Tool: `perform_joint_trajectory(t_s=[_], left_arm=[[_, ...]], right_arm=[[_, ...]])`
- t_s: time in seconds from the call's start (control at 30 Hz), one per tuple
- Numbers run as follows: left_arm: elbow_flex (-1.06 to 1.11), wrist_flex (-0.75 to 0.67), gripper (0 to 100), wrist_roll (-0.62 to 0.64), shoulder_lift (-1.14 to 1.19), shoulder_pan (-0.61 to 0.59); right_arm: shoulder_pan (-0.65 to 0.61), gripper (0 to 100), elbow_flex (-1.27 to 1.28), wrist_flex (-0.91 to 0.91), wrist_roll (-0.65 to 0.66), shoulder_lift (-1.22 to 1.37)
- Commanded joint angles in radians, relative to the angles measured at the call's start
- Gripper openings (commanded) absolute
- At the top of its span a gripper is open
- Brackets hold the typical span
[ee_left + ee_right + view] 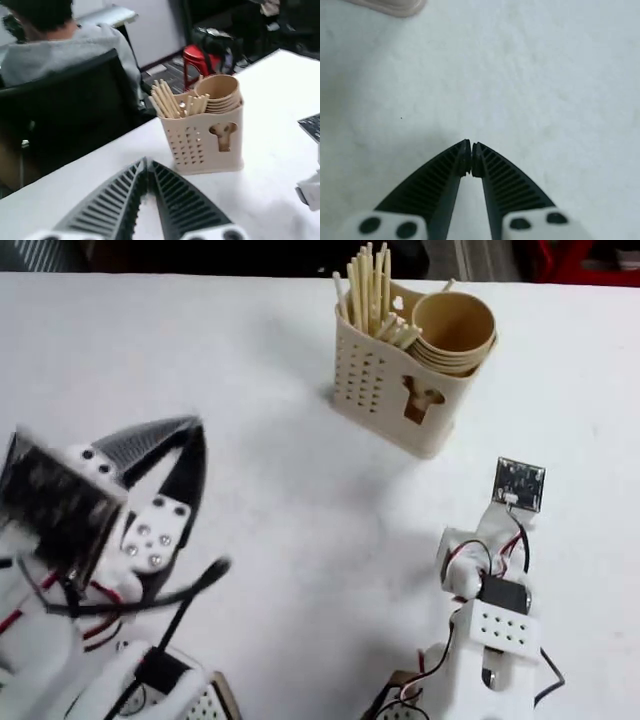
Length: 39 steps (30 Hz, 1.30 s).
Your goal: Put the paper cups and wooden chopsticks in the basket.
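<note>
A black chair [75,105] is seen behind the table [200,340]. Stacked paper cups [455,330] and wooden chopsticks [368,290] are held upright in the perforated beige basket [385,390] there. The left gripper [148,167] and right gripper [470,157] are closed, empty.

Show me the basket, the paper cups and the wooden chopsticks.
Cream perforated plastic basket [365,375]: high view, perforated front wall.
Stack of tan paper cups [455,315]: high view, inside of top cup.
Bundle of wooden chopsticks [368,290]: high view, upper shafts.

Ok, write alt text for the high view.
A basket at the far side of a white table holds wooden chopsticks and stacked paper cups. The left arm and right arm sit at the near edge, the left gripper shut.
</note>
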Motion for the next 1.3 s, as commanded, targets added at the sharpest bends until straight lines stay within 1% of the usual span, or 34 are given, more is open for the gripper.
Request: perform_joint_trajectory(t_s=[0.0,0.13,0.27,0.47,0.7,0.83,1.03,1.27], left_arm=[[0.33,-0.189,2,0.005,-0.173,-0.096],[0.575,-0.33,2,0.011,-0.3,-0.176],[0.795,-0.446,2,0.012,-0.423,-0.219],[1.115,-0.572,2,0.009,-0.611,-0.262],[1.444,-0.678,3,0.005,-0.829,-0.321],[1.577,-0.7,3,0.005,-0.934,-0.357],[1.679,-0.74,3,0.003,-0.926,-0.367],[1.89,-0.893,3,0.003,-0.926,-0.366]], right_arm=[[-0.004,1.9,-0.006,-0.013,0.009,-0.015],[-0.004,1.9,-0.006,-0.013,0.009,-0.015],[-0.004,1.9,-0.006,-0.013,0.009,-0.015],[-0.004,1.9,-0.006,-0.013,0.009,-0.015],[-0.004,1.9,-0.006,-0.013,0.012,-0.015],[-0.004,1.9,-0.006,-0.013,0.014,-0.015],[-0.004,1.9,-0.006,-0.013,0.012,-0.015],[-0.012,1.9,-0.006,-0.008,0.009,-0.016]])
